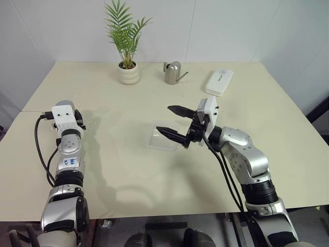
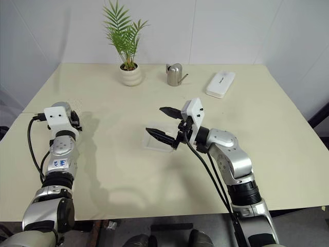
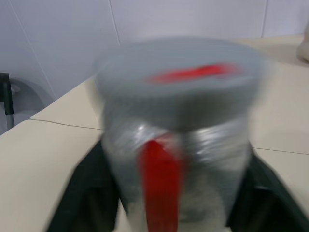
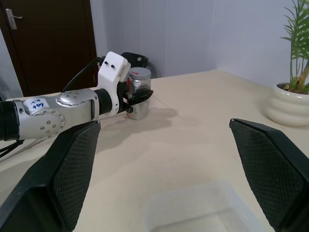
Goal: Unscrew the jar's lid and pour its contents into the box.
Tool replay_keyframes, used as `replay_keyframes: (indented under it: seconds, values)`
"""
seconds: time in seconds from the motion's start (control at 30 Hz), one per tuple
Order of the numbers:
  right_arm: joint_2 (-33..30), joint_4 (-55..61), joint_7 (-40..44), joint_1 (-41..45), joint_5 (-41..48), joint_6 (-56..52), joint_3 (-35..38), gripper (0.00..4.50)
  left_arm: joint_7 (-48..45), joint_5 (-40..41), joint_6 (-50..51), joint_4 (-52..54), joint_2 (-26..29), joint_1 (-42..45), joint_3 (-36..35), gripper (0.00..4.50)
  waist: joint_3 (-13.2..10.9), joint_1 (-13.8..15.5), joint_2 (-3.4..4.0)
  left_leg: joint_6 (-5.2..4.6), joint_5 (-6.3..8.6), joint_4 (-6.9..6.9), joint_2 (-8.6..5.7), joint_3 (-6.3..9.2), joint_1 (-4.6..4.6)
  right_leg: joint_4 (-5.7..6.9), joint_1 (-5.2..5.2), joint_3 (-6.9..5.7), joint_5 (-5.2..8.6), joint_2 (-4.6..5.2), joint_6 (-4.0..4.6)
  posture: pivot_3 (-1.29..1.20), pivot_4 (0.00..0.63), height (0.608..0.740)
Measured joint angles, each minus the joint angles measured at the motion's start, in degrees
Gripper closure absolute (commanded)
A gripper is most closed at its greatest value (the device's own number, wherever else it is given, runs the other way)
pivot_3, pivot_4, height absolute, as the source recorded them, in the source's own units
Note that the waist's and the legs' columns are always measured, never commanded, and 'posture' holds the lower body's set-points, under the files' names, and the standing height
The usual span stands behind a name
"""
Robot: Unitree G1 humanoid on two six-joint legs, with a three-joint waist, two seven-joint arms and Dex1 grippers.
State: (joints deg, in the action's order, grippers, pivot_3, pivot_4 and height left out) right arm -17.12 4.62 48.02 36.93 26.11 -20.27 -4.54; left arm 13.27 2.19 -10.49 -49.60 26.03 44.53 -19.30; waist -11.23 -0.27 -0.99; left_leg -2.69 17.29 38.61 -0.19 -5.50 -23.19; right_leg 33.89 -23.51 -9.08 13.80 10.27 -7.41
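Left gripper (image 4: 137, 96) jaws pinching jar (image 3: 176, 159), lid (image 3: 178, 77) apparently on; right gripper (image 1: 176, 123) jaws spread above box (image 1: 164, 138).

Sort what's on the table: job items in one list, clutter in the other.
Job:
jar, shut in the left gripper
lid, still on the jar
box, below the open right gripper

Clutter:
plant pot
watering can
white case
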Motion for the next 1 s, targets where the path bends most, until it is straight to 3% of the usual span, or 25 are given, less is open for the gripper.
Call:
replay_keyframes:
  seconds: [0.13, 0.3, 0.5, 0.6, 0.83, 1.0]
  values:
    - [-0.1, 0.3, -0.1, -1.4, 0.0, 0.1, 0.4, 0.00, -5.5, 3.8, -0.7, 2.2, -0.1, -0.5, -1.0, 2.57, 0.0, 0.0, 0.00, 0.00, 0.00, 0.00, 0.01, 0.00, -0.01, -0.01, 0.00, 0.00, 0.00, 0.00, 0.00, 0.00, 0.150, 0.740]
    - [-3.1, 4.0, -0.9, -3.1, 0.9, -1.9, 2.2, 0.00, -24.0, 13.7, 8.5, 21.7, 1.5, -5.6, 1.1, 2.57, 0.0, 0.0, 0.00, -0.01, 0.02, 0.01, 0.00, 0.03, -0.01, 0.00, 0.00, 0.01, 0.00, 0.02, 0.00, 0.00, 0.150, 0.740]
    - [-7.9, 7.9, -3.9, -2.2, 3.8, -10.4, 5.7, 0.00, -54.9, 29.3, 28.1, 49.3, 14.5, -13.3, 8.5, 2.57, -0.1, -0.3, 0.10, 0.04, 0.03, 0.04, 0.08, -0.06, 0.01, -0.07, 0.01, 0.08, 0.01, -0.07, 0.01, 0.00, 0.150, 0.740]
    - [-8.3, 9.7, -6.0, 2.8, 5.6, -16.3, 5.5, 0.00, -65.7, 33.9, 32.9, 54.9, 16.3, -13.5, 12.4, 2.57, -0.1, -0.4, 0.21, 0.11, -0.07, 0.05, 0.12, -0.09, 0.06, -0.02, 0.01, 0.12, 0.02, -0.10, 0.03, 0.00, 0.150, 0.740]
    - [-2.0, 13.1, -10.2, 9.2, 9.7, -24.5, 1.6, 0.00, -71.9, 33.7, 35.0, 55.6, 12.7, -10.9, 18.5, 2.57, -0.1, -0.2, 0.21, 0.33, -0.14, 0.03, 0.48, -0.08, 0.04, -0.02, -0.05, 0.14, -0.03, -0.50, 0.28, 0.00, 0.150, 0.740]
    - [-1.0, 13.1, -11.3, 10.3, 11.0, -27.6, 0.7, 0.00, -73.4, 32.7, 35.0, 55.5, 11.6, -10.9, 20.0, 2.57, -0.1, -0.1, 0.21, 0.28, -0.11, 0.02, 0.47, -0.13, -0.01, -0.07, -0.09, 0.16, -0.03, -0.51, 0.28, 0.00, 0.150, 0.740]
